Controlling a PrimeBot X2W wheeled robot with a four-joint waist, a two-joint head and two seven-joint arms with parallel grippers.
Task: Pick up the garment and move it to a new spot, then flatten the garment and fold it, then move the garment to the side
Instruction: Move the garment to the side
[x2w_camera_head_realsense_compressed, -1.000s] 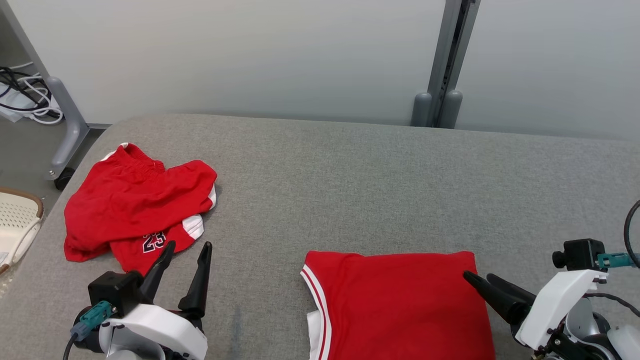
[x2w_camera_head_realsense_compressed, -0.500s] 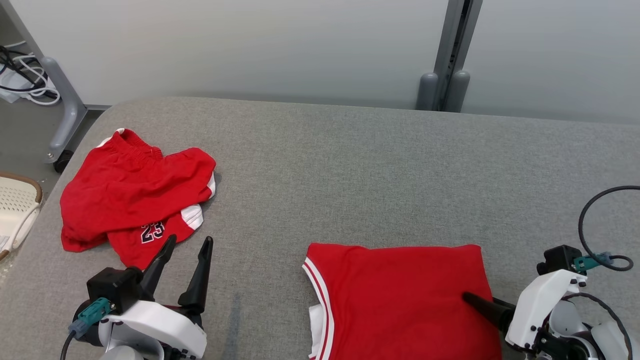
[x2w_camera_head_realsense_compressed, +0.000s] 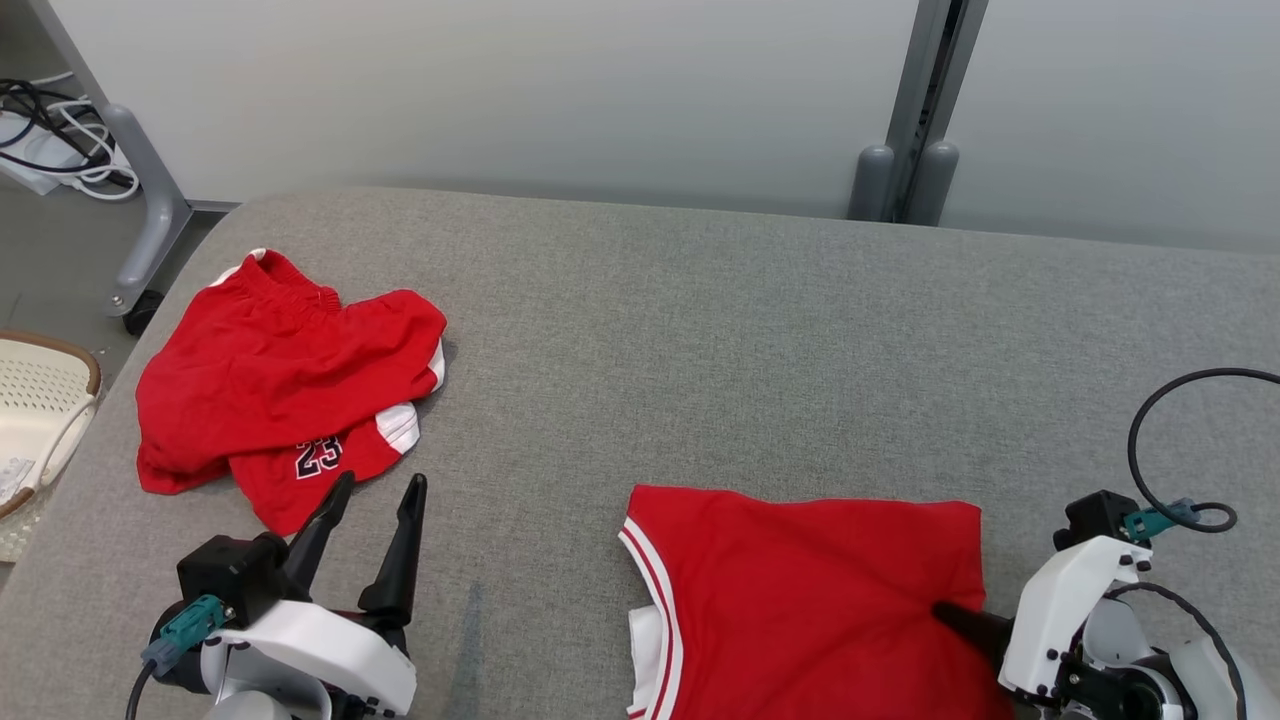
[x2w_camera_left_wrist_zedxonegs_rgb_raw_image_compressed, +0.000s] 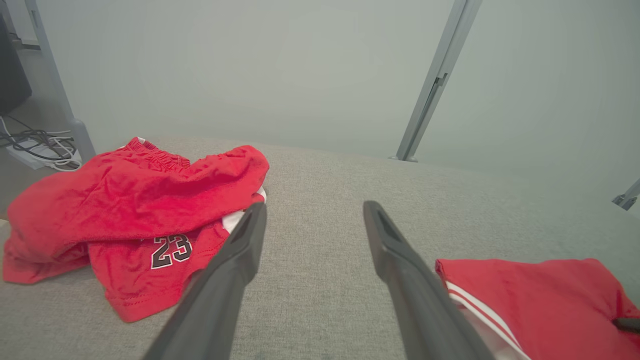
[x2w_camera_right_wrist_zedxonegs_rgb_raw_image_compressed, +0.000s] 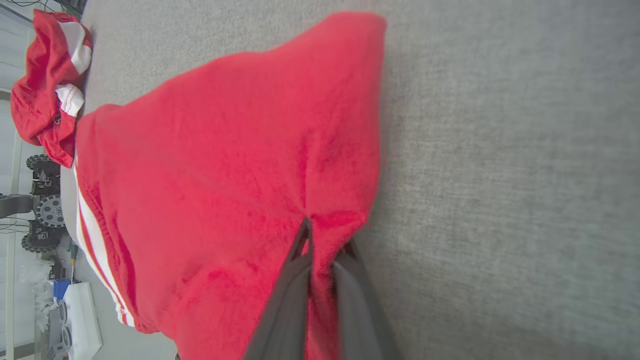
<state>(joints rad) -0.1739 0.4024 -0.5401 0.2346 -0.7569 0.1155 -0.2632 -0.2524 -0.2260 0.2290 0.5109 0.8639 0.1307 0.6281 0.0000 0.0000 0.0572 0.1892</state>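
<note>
The garment (x2w_camera_head_realsense_compressed: 800, 590), a folded red jersey with white-striped trim, lies at the near middle of the grey padded table (x2w_camera_head_realsense_compressed: 750, 330). My right gripper (x2w_camera_head_realsense_compressed: 950, 615) is shut on its right edge, and the cloth puckers around the tips. In the right wrist view the two dark fingers (x2w_camera_right_wrist_zedxonegs_rgb_raw_image_compressed: 295, 270) pinch a fold of the garment (x2w_camera_right_wrist_zedxonegs_rgb_raw_image_compressed: 225, 175). My left gripper (x2w_camera_head_realsense_compressed: 380, 485) stands open above bare table at the near left, holding nothing. The left wrist view has that gripper (x2w_camera_left_wrist_zedxonegs_rgb_raw_image_compressed: 315, 207) spread wide, with the garment (x2w_camera_left_wrist_zedxonegs_rgb_raw_image_compressed: 540, 295) at the lower right.
Crumpled red shorts (x2w_camera_head_realsense_compressed: 280, 390) marked 23 lie at the far left, just beyond my left gripper. A wicker basket (x2w_camera_head_realsense_compressed: 35, 410) sits off the table's left edge, cables (x2w_camera_head_realsense_compressed: 50, 140) lie on the floor, and a grey post (x2w_camera_head_realsense_compressed: 905, 180) stands behind the table.
The head camera has shifted. My right gripper has lowered onto the garment's right edge and closed on the cloth. The left gripper stays open and still.
</note>
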